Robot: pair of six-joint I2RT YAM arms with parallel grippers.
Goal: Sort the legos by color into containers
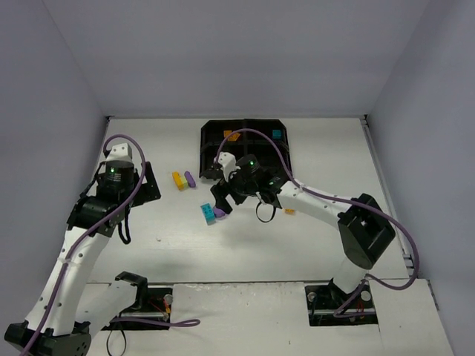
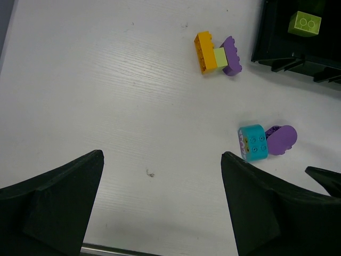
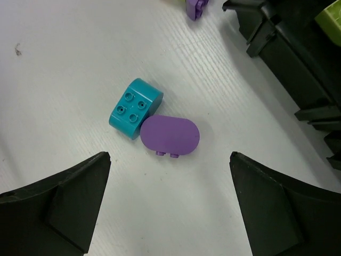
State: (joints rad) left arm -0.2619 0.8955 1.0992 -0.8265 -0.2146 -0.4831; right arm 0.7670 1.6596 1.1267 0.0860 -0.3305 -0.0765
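A teal brick point(image 1: 207, 212) and a rounded purple brick point(image 1: 219, 213) lie touching on the table. My right gripper point(image 1: 221, 200) hovers over them, open and empty. In the right wrist view the gripper point(image 3: 169, 154) has the purple brick point(image 3: 170, 135) just ahead between its fingers, with the teal one point(image 3: 135, 108) to its left. An orange brick point(image 2: 204, 52), a yellow-green brick point(image 2: 219, 56) and a purple brick point(image 2: 232, 55) sit joined left of the black tray point(image 1: 204, 148). My left gripper point(image 2: 162, 155) is open and empty over bare table.
The tray holds an orange brick point(image 1: 232, 136), a teal brick point(image 1: 277, 134) and a yellow-green brick point(image 2: 305, 23) in separate compartments. A small orange piece point(image 1: 289, 211) lies on the table by the right arm. Grey walls enclose the table.
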